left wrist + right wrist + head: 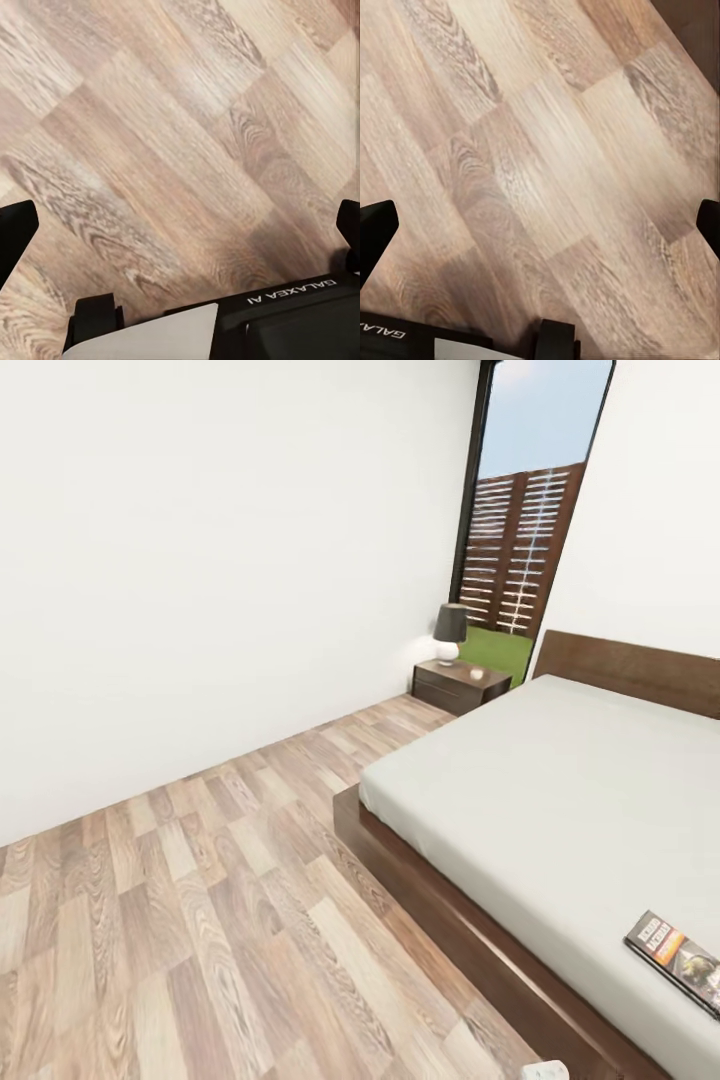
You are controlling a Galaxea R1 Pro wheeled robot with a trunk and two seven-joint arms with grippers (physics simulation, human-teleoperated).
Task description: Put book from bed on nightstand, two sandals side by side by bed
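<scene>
In the head view the bed (560, 800) fills the right half of the frame, its dark frame running from the centre down to the lower right; the book (682, 958) lies flat on the grey mattress at the lower right edge of the picture, near the mattress's near side, its far end cut off by the frame; a nightstand (461, 686) stands in the upper middle, just beside the headboard, with a dark-shaded lamp (449, 631) on it and a small pale object beside that, too small to name; the wood floor (200, 920) takes the lower left.

In the left wrist view the left gripper (184, 232) hangs over bare planks; its dark fingertips (15, 229) sit at the far left and right edges of the frame with nothing between them — spread wide and empty.

In the right wrist view the right gripper (544, 229) looks down on planks likewise; its fingertips (375, 225) stand at opposite edges, jaws apart, holding nothing.

The book looks thin, light and fairly stiff — a glossy cover that may slip; lying flat on a soft sheet, it probably gives little edge to pinch, so I would judge the best hold is across its short width near the spine, pressing into the mattress to get a finger under.
</scene>
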